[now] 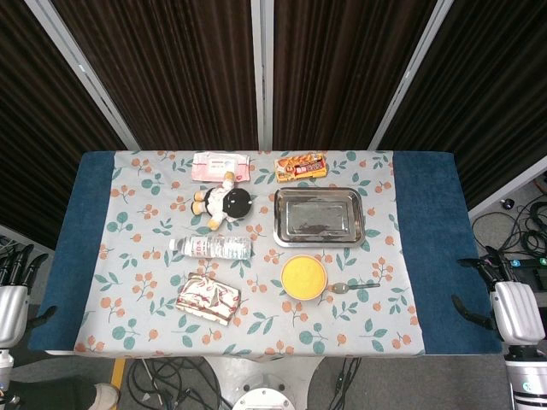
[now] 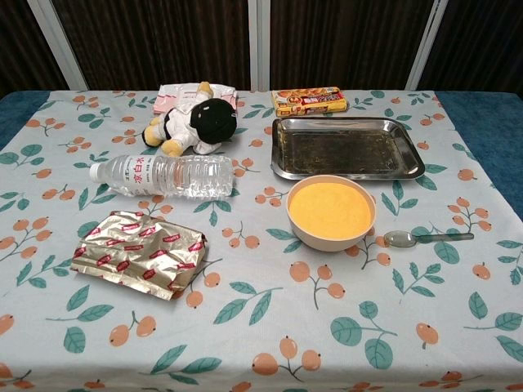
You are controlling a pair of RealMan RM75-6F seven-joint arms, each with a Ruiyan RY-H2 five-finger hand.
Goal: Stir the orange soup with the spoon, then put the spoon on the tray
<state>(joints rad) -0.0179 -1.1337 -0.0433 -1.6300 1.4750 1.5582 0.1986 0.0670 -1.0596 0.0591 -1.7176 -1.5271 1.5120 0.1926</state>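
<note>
We see spoon (image 2: pixel 426 238) beside soup bowl (image 2: pixel 331 211), tray (image 2: pixel 346 148) behind, bottle (image 2: pixel 162 175), plush (image 2: pixel 192 125), both hands (image 1: pixel 13 295) (image 1: pixel 511 303) at the table edges, empty, fingers apart.

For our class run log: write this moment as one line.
stage: before start | spoon: on table right of soup bowl | tray: bare | hands: at table sides, holding nothing

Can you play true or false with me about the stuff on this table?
1. The spoon lies on the tablecloth beside the bowl of orange soup. True.
2. The tray has the spoon in it. False: the spoon is outside it.
3. The water bottle is standing up. False: it lies on its side.
4. The stuffed toy lies behind the bottle, farther from the robot. True.
5. The right hand holds the spoon. False: it sits at the table's edge, like the left hand.
</note>
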